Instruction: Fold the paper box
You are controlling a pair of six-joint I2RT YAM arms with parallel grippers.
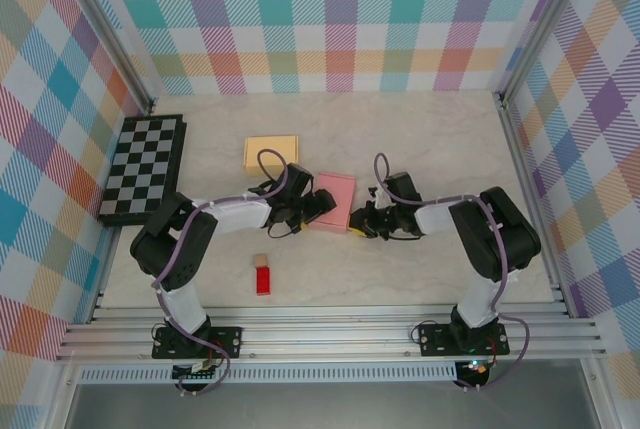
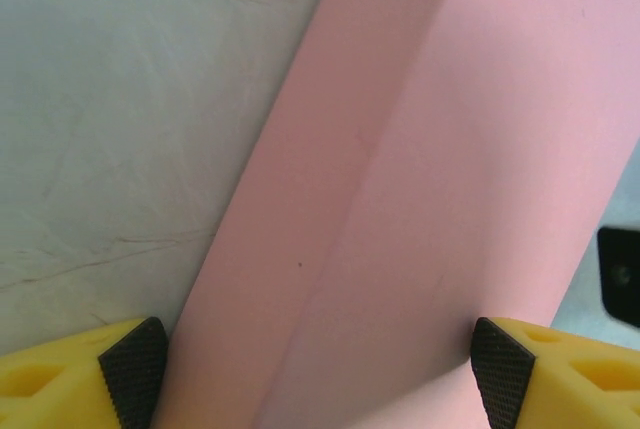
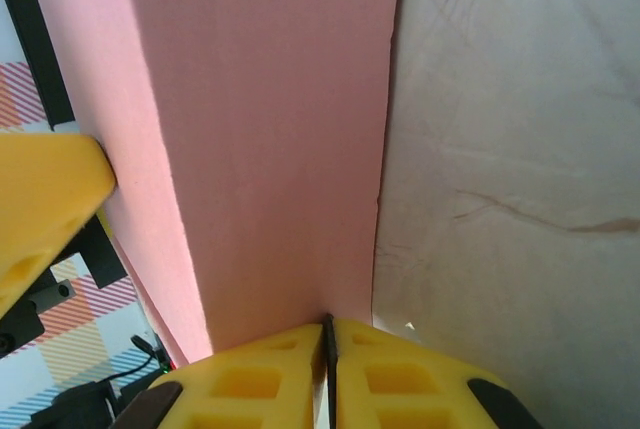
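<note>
Listing from mid-table, we record one pink paper box point(image 1: 335, 194), lying flat and creased lengthwise. The right gripper point(image 3: 328, 349) is shut and empty against its near right edge. The left gripper point(image 2: 320, 369) is spread wide and released, straddling its left side. A yellow box point(image 1: 271, 155) lies just beyond, a checkerboard point(image 1: 143, 169) far left, and a red block point(image 1: 263, 280) nearer us.

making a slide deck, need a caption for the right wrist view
Right gripper shut and empty against the side of the pink paper box, pale marbled table alongside.
</note>
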